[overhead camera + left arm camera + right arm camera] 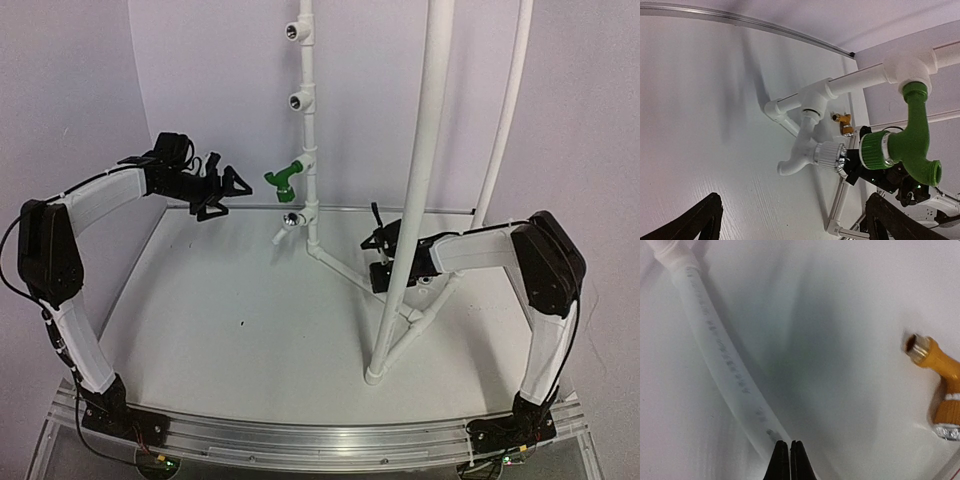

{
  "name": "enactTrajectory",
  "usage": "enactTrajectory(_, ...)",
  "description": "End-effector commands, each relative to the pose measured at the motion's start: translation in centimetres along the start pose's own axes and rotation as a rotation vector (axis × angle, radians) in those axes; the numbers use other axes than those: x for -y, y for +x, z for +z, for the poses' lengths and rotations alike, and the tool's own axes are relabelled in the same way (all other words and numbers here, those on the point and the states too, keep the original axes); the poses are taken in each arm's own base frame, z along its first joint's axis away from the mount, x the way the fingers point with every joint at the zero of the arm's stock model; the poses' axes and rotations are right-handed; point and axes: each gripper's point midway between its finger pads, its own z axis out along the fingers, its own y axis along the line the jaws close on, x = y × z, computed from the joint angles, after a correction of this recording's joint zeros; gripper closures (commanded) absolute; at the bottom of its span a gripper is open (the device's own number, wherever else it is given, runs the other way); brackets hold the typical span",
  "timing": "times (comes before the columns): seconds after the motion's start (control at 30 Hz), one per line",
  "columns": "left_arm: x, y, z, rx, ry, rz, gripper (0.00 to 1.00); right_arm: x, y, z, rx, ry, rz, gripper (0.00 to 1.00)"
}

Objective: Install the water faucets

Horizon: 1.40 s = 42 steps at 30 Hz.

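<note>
White counter (pixel 250 320), white walls: brass faucet (pixel 940 375) loose, green faucet (pixel 285 178) already on the pipe stand (pixel 310 130)

Green faucet is threaded into a tee on the upright and sticks out sideways toward my left gripper (pixel 225 190). That gripper hangs just beside it, spread wide, holding nothing. In the left wrist view the green inlet is up in the tee, the knob is out to the left, and the spout mouth is at lower right.

Brass faucet lies on its side on the counter at the right edge of the right wrist view, partly cut off. Its threaded inlet points up-left in that view. The long axis runs from there down-right, then bends toward the knob end with the chrome cap. I can't find it in the top view; probably hidden by my right arm.

Right gripper (pixel 790 460) is pressed together with nothing between the tips. It is low over the counter beside a slanted pipe leg (pixel 715 355), near the brass faucet but apart from it.

Handling, my judgement:
- **Feel:** small, rigid, probably dense for its size, not fragile.
- **Slip:** the shiny rounded skin is likely slippery and may roll or twist in a pinch.
- **Hold:** best across the body between thread and knob, keeping the thread free for an open tee fitting (pixel 300 100) higher up.
</note>
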Motion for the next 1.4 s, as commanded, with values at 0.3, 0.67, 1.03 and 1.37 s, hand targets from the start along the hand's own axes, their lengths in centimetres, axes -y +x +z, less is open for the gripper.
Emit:
enactTrajectory(0.3,10.4,-1.4,-2.3,0.179,0.259,0.219,0.0,0.4,-0.1,-3.6,0.002,-0.071,-0.071,0.72)
enactTrajectory(0.67,11.1,1.0,-4.7,0.197,0.219,0.271,0.0,1.1,2.5,-3.8,-0.078,-0.076,-0.318,0.29)
enactTrajectory(1.03,10.7,0.0,-0.9,0.192,0.143,0.341,0.07,3.6,6.1,-2.7,-0.255,-0.099,-0.432,0.26)
enactTrajectory(1.37,9.8,-1.4,2.7,0.17,0.128,0.336,0.23,5.4,8.1,-2.2,-0.366,-0.11,-0.477,0.28)
